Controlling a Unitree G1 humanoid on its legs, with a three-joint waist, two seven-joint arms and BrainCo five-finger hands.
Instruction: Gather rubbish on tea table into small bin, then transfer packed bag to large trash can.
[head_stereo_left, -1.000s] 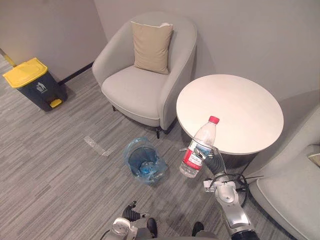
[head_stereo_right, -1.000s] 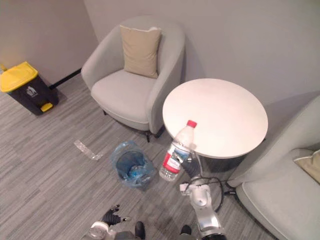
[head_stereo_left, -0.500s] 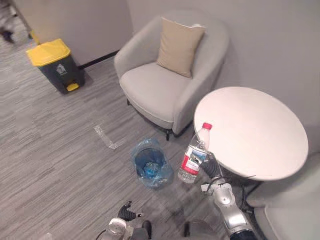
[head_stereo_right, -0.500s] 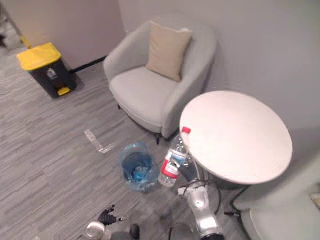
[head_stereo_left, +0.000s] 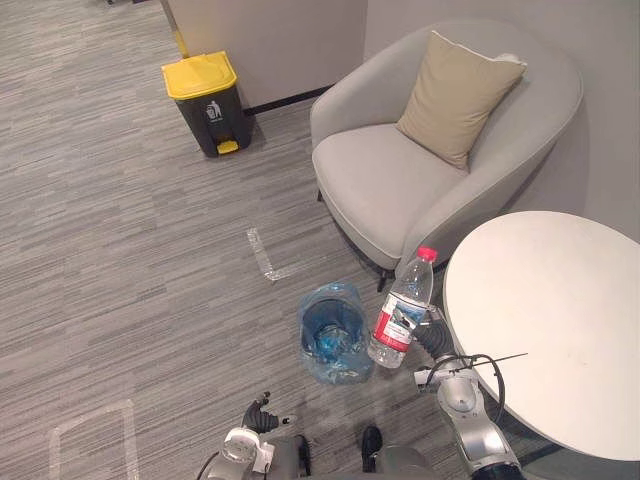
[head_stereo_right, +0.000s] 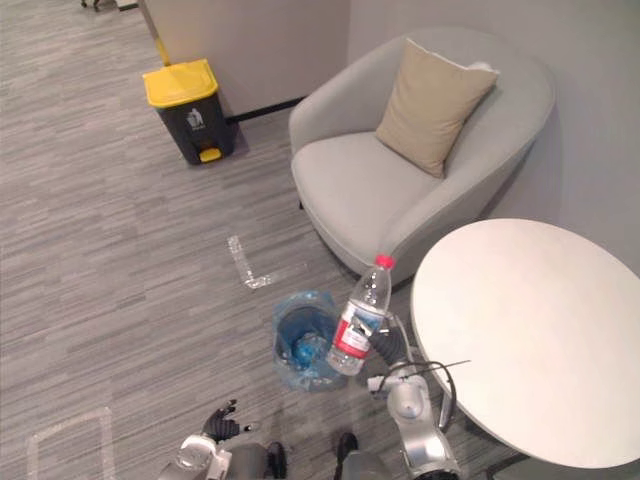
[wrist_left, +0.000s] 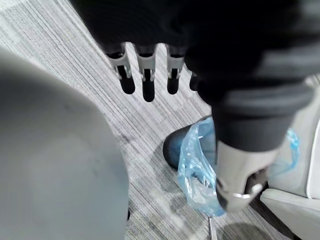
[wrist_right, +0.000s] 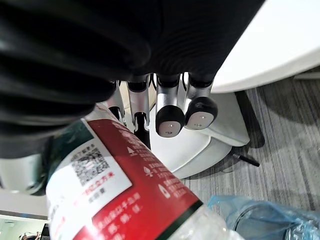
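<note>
A clear plastic bottle (head_stereo_left: 403, 310) with a red cap and red label hangs nearly upright between the round white tea table (head_stereo_left: 560, 330) and the small bin. My right hand (head_stereo_left: 431, 336) is shut on the bottle's lower half; its fingers (wrist_right: 170, 116) curl beside the bottle's label (wrist_right: 115, 185). The small bin (head_stereo_left: 333, 331), lined with a blue bag, stands on the floor just left of the bottle and holds some rubbish. My left hand (head_stereo_left: 256, 417) hangs well above the floor with its fingers (wrist_left: 145, 76) relaxed and holding nothing. The blue bag (wrist_left: 200, 172) lies beyond them.
The large dark trash can (head_stereo_left: 207, 101) with a yellow lid stands by the far wall. A grey armchair (head_stereo_left: 400, 190) with a beige cushion (head_stereo_left: 455, 95) sits behind the table and bin. Clear tape strips (head_stereo_left: 262, 254) mark the grey carpet.
The camera has swung left, so the whole scene has shifted right. My right hand still holds the bottle, which now stands clear of the table's rim and closer to the small bin.
</note>
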